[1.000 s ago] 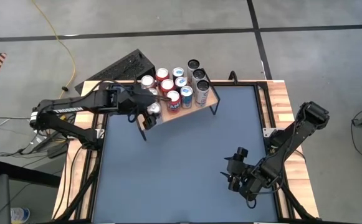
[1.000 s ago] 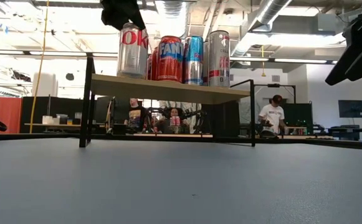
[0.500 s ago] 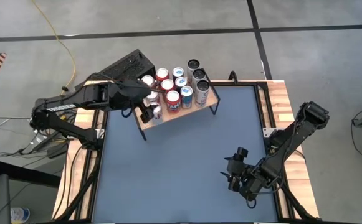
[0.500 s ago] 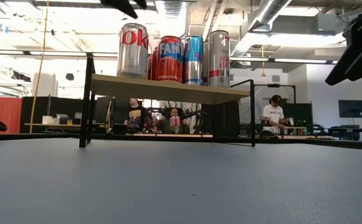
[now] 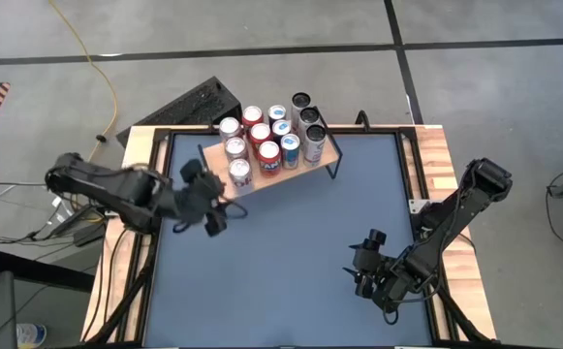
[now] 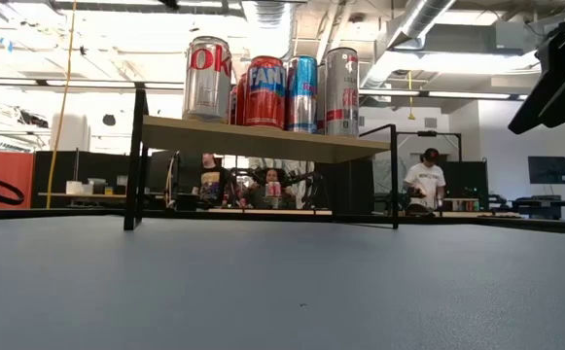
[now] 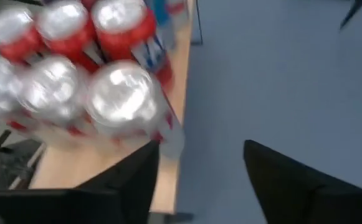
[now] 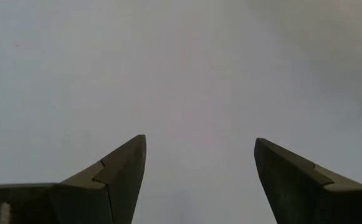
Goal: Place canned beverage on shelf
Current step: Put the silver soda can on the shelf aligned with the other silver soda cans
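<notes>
The shelf (image 5: pixel 315 160), a light wooden board on thin black legs, stands at the table's far left and carries several cans. The silver and red cola can (image 5: pixel 239 174) stands upright at its near left corner; it also shows in the low view (image 6: pixel 207 80) and the left wrist view (image 7: pixel 126 102). My left gripper (image 5: pixel 211 206) is open and empty, just near-left of the shelf, above the table. My right gripper (image 5: pixel 359 269) is open and empty over the table's near right part.
Red, blue and dark cans (image 5: pixel 281 136) fill the shelf's far rows. A dark keyboard-like object (image 5: pixel 189 105) lies beyond the table's far left corner. The blue mat (image 5: pixel 281 262) lies bare between the two arms. People sit in the room behind the table (image 6: pixel 423 180).
My left gripper has drawn back from the cola can toward the table's near left, away from the shelf. The can stays upright at the shelf's near left corner. My right arm has kept still.
</notes>
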